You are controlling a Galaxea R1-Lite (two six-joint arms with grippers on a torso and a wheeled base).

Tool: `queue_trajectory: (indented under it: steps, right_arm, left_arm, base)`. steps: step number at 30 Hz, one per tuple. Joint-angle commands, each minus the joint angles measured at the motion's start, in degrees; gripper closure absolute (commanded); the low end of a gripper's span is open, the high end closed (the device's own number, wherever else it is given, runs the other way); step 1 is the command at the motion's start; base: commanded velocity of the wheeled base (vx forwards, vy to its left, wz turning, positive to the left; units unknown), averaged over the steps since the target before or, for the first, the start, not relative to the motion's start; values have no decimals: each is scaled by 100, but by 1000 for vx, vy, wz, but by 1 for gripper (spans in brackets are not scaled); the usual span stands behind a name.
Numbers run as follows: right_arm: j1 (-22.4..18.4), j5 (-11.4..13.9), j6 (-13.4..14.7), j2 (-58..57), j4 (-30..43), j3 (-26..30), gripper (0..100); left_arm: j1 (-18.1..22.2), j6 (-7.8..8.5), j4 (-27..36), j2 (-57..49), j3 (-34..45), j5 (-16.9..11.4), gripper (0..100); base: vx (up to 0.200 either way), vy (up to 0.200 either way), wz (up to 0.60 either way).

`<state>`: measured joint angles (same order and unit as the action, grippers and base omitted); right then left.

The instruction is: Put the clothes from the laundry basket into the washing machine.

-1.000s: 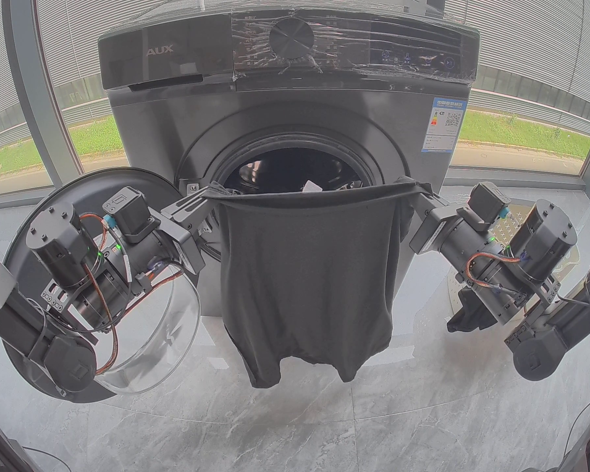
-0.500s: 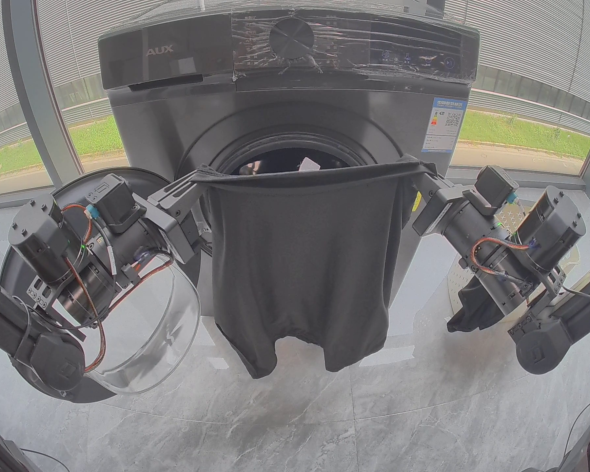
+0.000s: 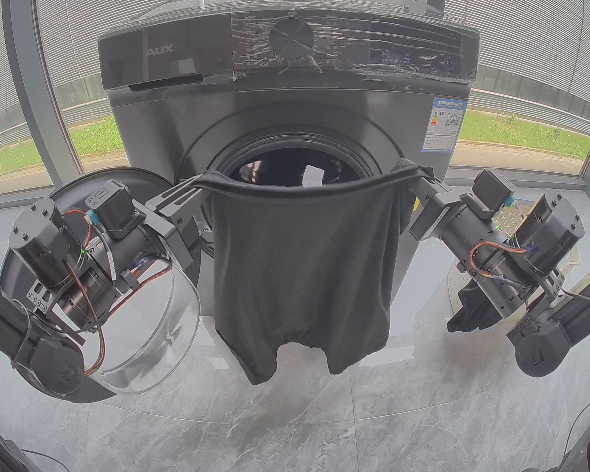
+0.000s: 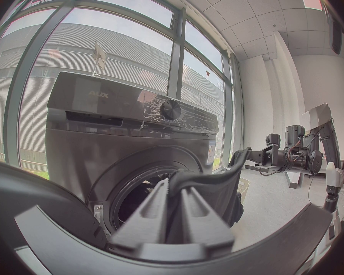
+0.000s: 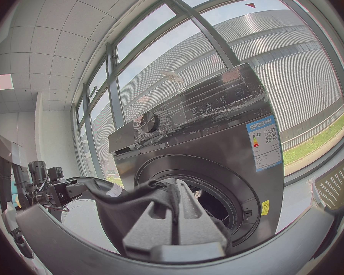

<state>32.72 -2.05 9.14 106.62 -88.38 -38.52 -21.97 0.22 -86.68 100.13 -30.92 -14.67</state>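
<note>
A dark grey T-shirt (image 3: 305, 263) hangs spread in front of the washing machine's (image 3: 288, 99) open drum (image 3: 288, 165). My left gripper (image 3: 200, 183) is shut on its one top corner and my right gripper (image 3: 414, 170) is shut on the other. The top edge sags slightly between them, level with the upper half of the opening. In the left wrist view the left gripper (image 4: 174, 184) pinches bunched cloth, and the T-shirt (image 4: 218, 188) stretches to the right gripper (image 4: 252, 155). The right gripper (image 5: 174, 191) clamps the T-shirt (image 5: 122, 207) in the right wrist view.
The machine's round door (image 3: 147, 322) stands open to the left, under my left arm. A white perforated laundry basket (image 3: 514, 221) sits on the floor to the right behind my right arm, with a dark garment (image 3: 472, 313) draped over its side. Grey tiled floor lies in front.
Both grippers have lifted the T-shirt a little higher against the drum opening. In the last half second its top edge went from taut to slightly slack.
</note>
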Motion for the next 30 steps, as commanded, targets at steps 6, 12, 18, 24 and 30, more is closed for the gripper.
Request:
queue_trajectory:
  steps: [6, 12, 18, 24, 30]
  right_arm:
    - [6, 3, 70, 52, 40, 108, 100]
    - [244, 3, 79, 254, 5, 38, 100]
    - [376, -50, 70, 404, 58, -323, 100]
    - [191, -103, 61, 658, 93, -621, 100]
    - [182, -103, 61, 781, 102, -824, 100]
  left_arm:
    - [140, 4, 10, 287, 850, -441, 0]
    - [202, 110, -16, 991, 1176, -792, 0]
    - [202, 374, -25, 1544, 1114, -810, 0]
    - [35, 804, -25, 1606, 1738, -1372, 0]
    - [61, 918, -25, 1738, 1615, -1381, 0]
  base:
    - [0, 0, 0]
    - [0, 0, 0]
    - [0, 0, 0]
    - [0, 0, 0]
    - [0, 0, 0]
